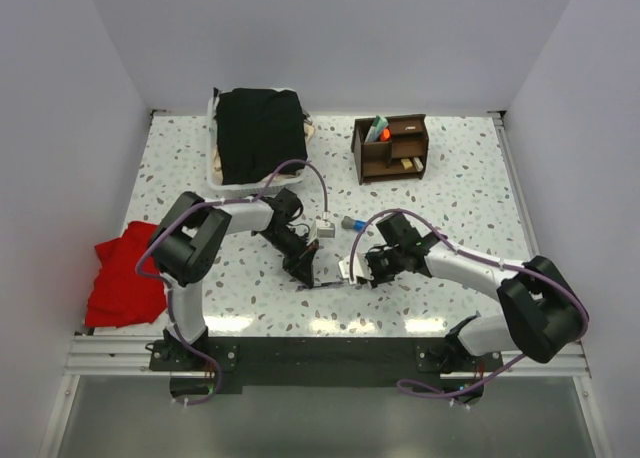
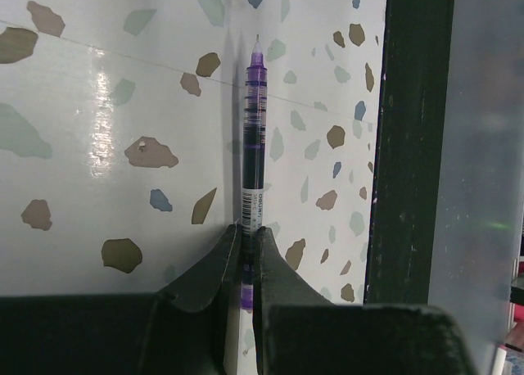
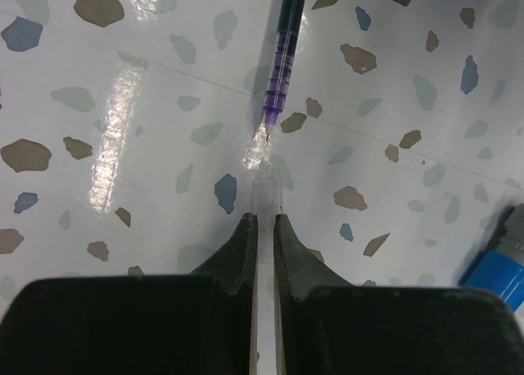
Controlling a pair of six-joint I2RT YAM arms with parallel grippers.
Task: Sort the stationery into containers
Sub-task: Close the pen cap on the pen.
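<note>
Some things point(image 1: 378, 130) sat in the organiser point(image 1: 392, 166). The left gripper point(image 2: 247, 232) pinched a purple pen point(image 2: 254, 129), not yet sorted; the right gripper point(image 3: 266, 221) pinched, maybe, its cap point(image 3: 266, 193).

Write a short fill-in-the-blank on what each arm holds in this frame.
The left fingers are shut on a ____ pen.
The right fingers hold a clear cap facing the pen's ____.
In the top view, the organiser sits to the ____ of the black cloth.
Missing words: purple; tip; right.
</note>
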